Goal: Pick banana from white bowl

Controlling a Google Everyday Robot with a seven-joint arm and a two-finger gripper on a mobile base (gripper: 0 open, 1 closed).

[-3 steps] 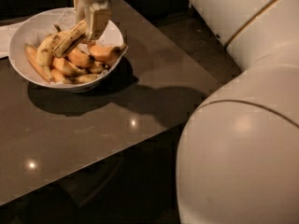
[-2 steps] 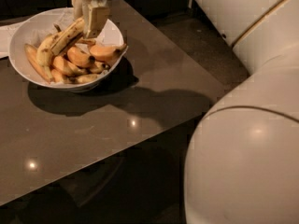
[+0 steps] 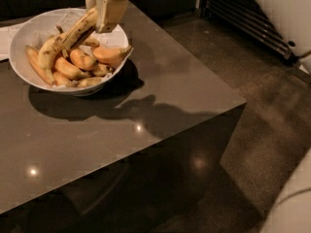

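A wide white bowl (image 3: 32, 33) stands at the back left of the dark table (image 3: 170, 96). It holds several pieces of fruit. A long spotted banana (image 3: 65, 39) hangs slanted over the bowl, its right end raised. My gripper (image 3: 101, 9) hangs from the top edge of the view over the bowl's right rim. It is shut on the banana's raised end. The banana's lower left end has lifted off the other fruit.
Orange-yellow fruit pieces (image 3: 81, 60) fill the bowl under the banana. A white sheet (image 3: 5, 39) lies left of the bowl. The table's corner (image 3: 240, 101) points right, with floor (image 3: 272, 110) beyond. White robot body parts show at top right (image 3: 286, 8) and bottom right (image 3: 291, 212).
The big white arm that filled the right side has swung out of view, uncovering the floor. The gripper has stayed on the banana and its held end sits slightly higher.
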